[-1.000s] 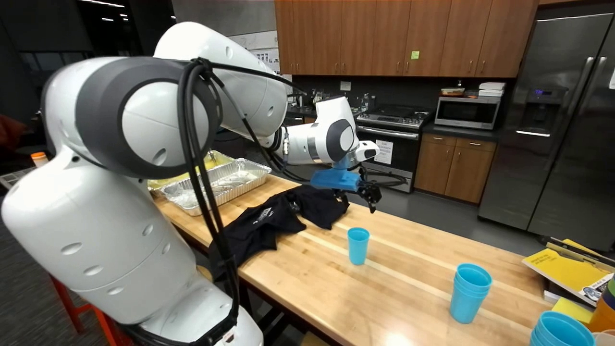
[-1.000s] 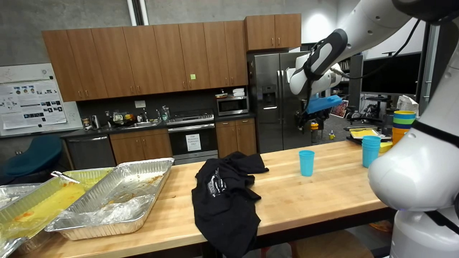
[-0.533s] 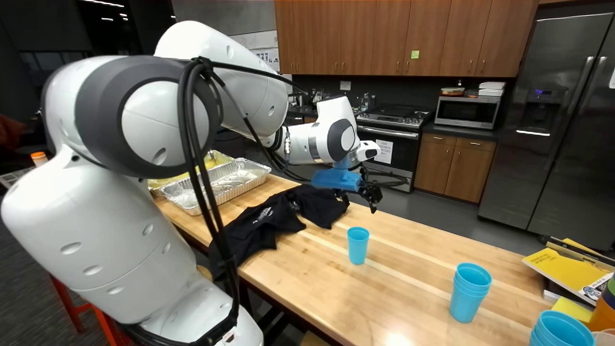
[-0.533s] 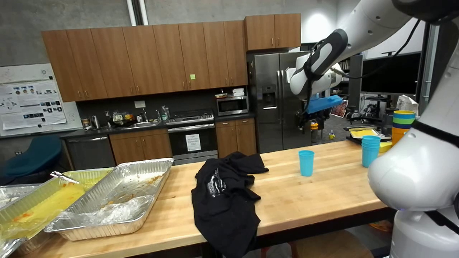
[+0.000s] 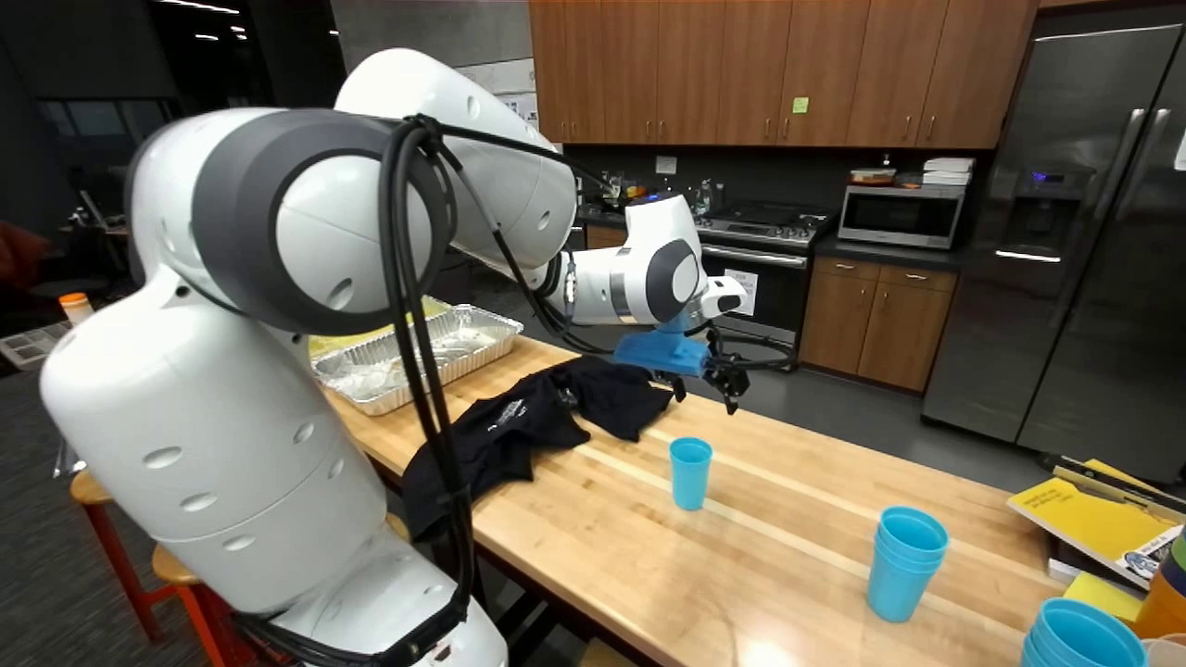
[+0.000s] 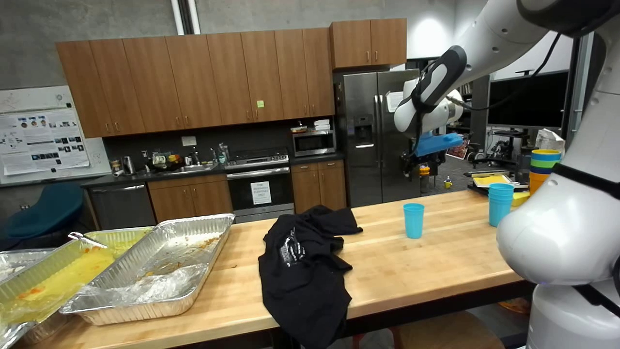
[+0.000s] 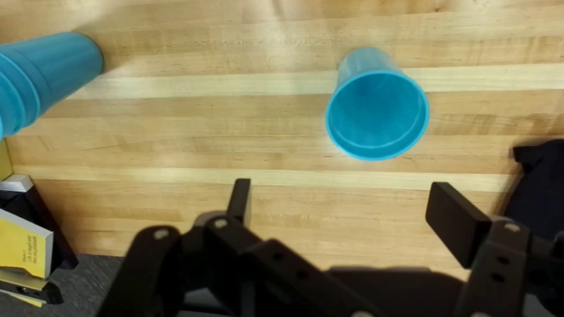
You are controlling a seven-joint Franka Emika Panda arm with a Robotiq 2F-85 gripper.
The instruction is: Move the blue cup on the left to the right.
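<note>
We have just shifted the arm [image 5: 343,232] slightly, claw [image 7: 341,202] spread wide and empty, while the blue cup [image 5: 690,477] stands upright between shirt [image 5: 547,417] and stacked cups [image 5: 901,576], so we're probably lining up to grasp.

In your wrist view, the left edge crops the stack of blue cups [image 7: 61,66] and the yellow book [image 7: 22,242], the right edge crops the black shirt [image 7: 537,189], and your gripper [image 7: 341,202] is blurred and cut off below. In an exterior view, you lose the base of the nested light-blue cups [image 5: 1084,639] to the bottom edge. In an exterior view, the Panda arm [image 6: 557,237] hides part of the multicoloured cup stack [image 6: 545,167], and you cannot read the wall poster [image 6: 46,140].
</note>
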